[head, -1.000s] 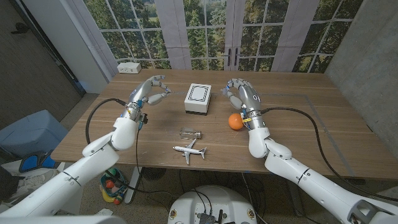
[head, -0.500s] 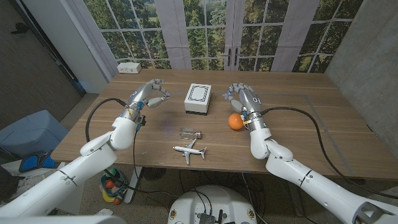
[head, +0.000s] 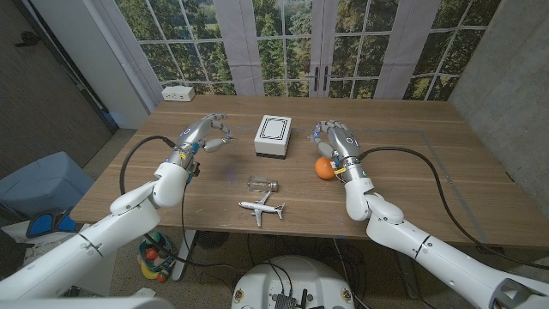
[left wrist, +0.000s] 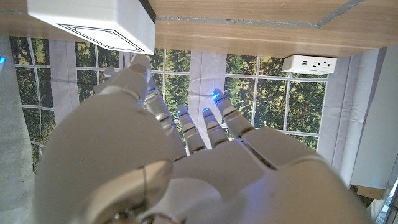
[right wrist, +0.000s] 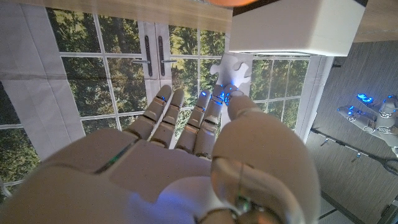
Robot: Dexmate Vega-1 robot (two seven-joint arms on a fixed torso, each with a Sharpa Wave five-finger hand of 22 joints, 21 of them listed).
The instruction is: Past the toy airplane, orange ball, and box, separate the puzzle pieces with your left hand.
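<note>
My left hand (head: 203, 136) hovers over the table left of the white box (head: 273, 136), fingers curled toward the thumb on a small white puzzle piece (head: 220, 142) that is hard to make out. My right hand (head: 336, 139) is right of the box, just behind the orange ball (head: 324, 169). It pinches a white puzzle piece (right wrist: 231, 67) between thumb and fingertips. The toy airplane (head: 262, 208) lies near the table's front edge. The box (left wrist: 93, 23) also appears beside my left hand (left wrist: 174, 162) in the left wrist view.
A small clear bottle-like object (head: 262, 184) lies between the box and the airplane. A white power strip (head: 178, 93) sits at the table's far left corner. Tall windows stand behind the wooden table (head: 412, 172). Cables trail from both wrists.
Both hands have come down and slightly toward me, staying apart on either side of the box. The box, ball and airplane have not moved.
</note>
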